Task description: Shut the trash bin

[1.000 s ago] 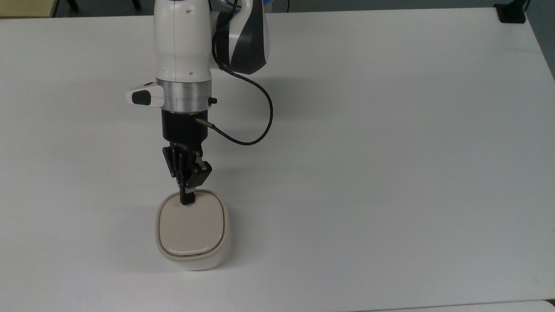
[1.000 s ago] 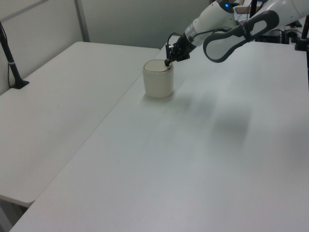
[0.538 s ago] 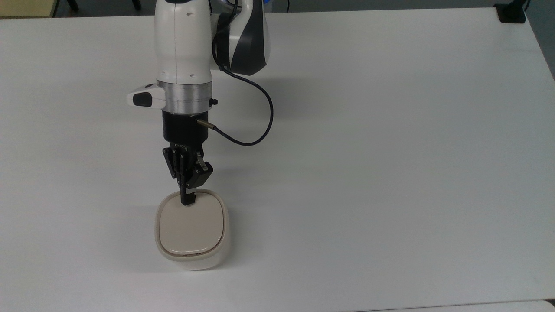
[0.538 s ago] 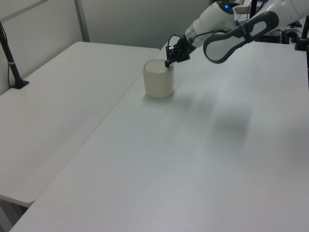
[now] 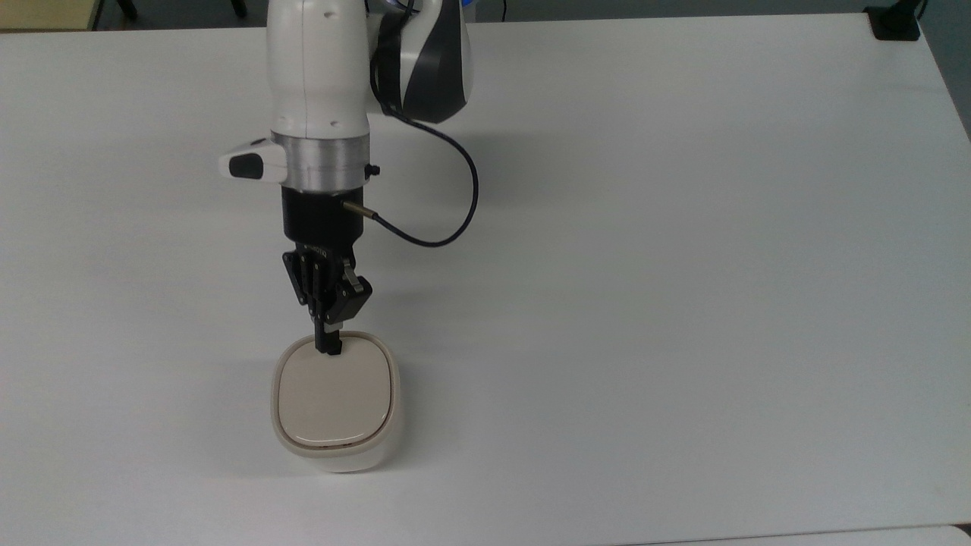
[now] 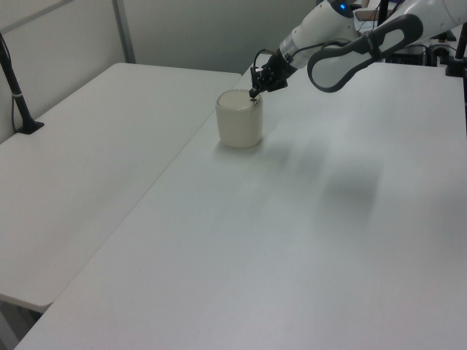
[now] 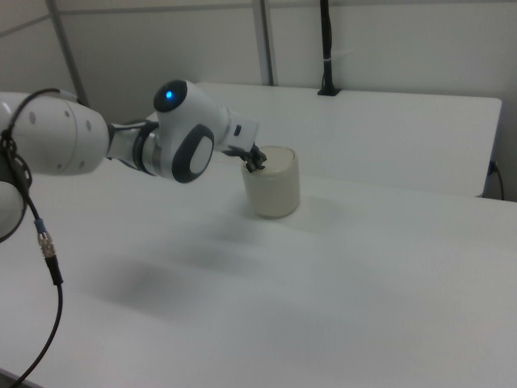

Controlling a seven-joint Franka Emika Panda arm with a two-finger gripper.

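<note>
Jaws pressed together, gripper [image 5: 328, 347] tip at far edge of beige lid [image 5: 334, 398]. Trash bin [image 5: 335, 406] near desk [image 5: 683, 265] near edge, top view's left. Lid looks flat: you're basically done, just retreat.

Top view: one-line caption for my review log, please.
Panda arm's end effector poised at the far edge of the trash bin, which stands on a white table with its beige lid lying flat.

I record the trash bin [image 5: 336, 409] as cream-bodied with a plain beige lid [image 5: 334, 396]. The gripper [image 5: 328, 347] is black, below a silver wrist ring and a white arm [image 5: 318, 68] with dark grey joint panels. A blue light [image 7: 170, 94] glows on the arm. The table [image 5: 683, 265] is white.
</note>
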